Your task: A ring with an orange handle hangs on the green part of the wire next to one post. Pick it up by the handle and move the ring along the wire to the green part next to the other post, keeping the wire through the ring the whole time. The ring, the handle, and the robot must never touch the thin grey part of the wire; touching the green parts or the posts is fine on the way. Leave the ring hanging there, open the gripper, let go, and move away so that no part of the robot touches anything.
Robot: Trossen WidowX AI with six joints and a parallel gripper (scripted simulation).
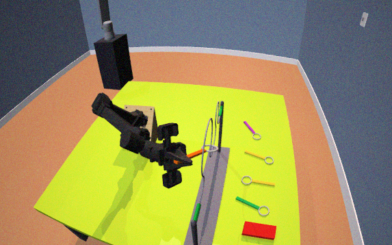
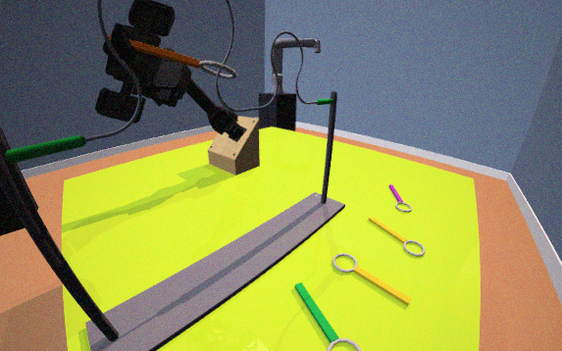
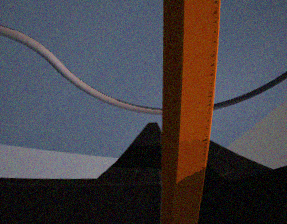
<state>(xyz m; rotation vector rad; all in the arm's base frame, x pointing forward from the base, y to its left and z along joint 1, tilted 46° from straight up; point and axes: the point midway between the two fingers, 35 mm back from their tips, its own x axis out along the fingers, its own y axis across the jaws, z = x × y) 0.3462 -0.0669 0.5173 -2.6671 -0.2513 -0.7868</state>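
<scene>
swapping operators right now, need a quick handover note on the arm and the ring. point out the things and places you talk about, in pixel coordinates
Gripper (image 1: 183,162) (image 2: 122,39): shut on the orange handle (image 1: 197,154) (image 2: 165,52) (image 3: 196,90).
Ring (image 1: 205,150) (image 2: 215,74): out on the grey stretch of wire (image 1: 202,161) (image 2: 140,93) (image 3: 94,92), between the posts; contact with it can't be ruled out.
Done: handle grasped, ring off both green parts.
Left: reach the destination green part, release, back away.
</scene>
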